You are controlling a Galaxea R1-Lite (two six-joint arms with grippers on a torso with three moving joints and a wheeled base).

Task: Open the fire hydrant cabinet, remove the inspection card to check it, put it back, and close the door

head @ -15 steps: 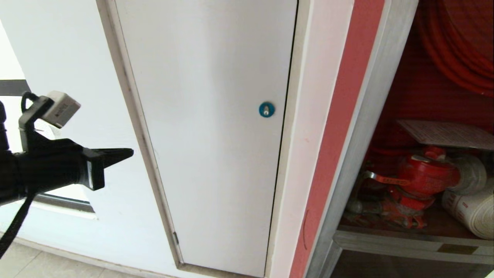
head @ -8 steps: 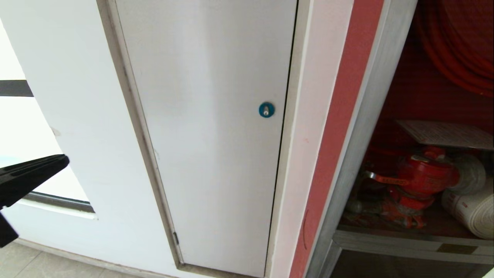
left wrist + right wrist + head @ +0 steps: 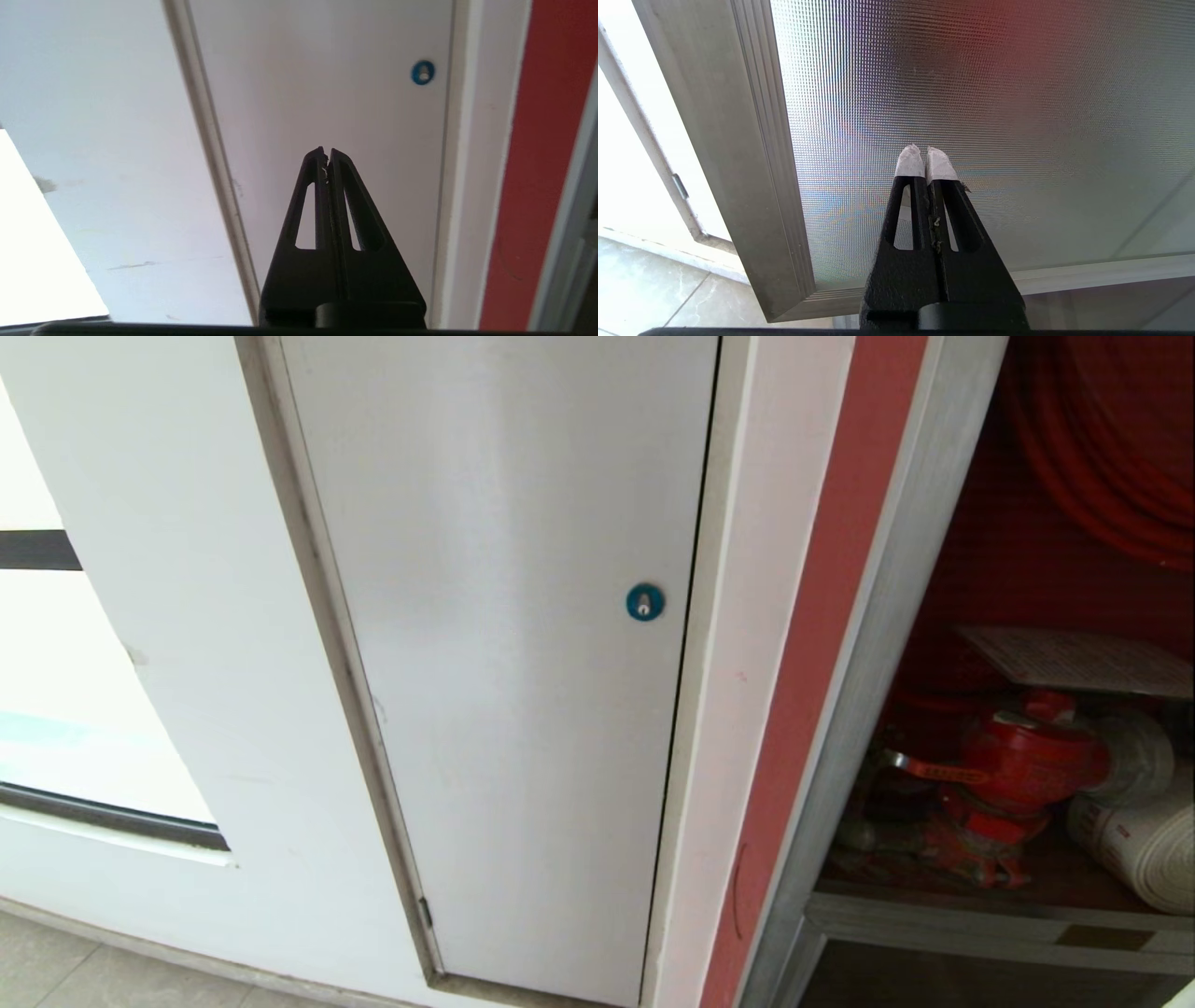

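You are facing a white wall (image 3: 168, 523) with a pale floor (image 3: 84, 971) at its foot and, set flush in it, a plain grey-white door (image 3: 504, 663) with a round blue lock (image 3: 644, 602). The left end effector (image 3: 327, 154) points at that door from below the lock, its jaws pressed together on nothing. Right of the door runs a red strip (image 3: 822, 616), then the brushed frame of the fire hydrant cabinet (image 3: 887, 644), which stands open: the inspection card (image 3: 1074, 658) lies inside, roughly flat above the red valve (image 3: 1018, 765) and beside a rolled hose (image 3: 1139, 849), its long axis running across the opening. The door (image 3: 971, 93) (ribbed glass in a silver frame) fills the right wrist view, close ahead of the right end effector (image 3: 926, 154), also closed and empty. So the card lies to the right of both arms. The right arm looks the nearer, I judge, though the swung door may stand between it and the opening.
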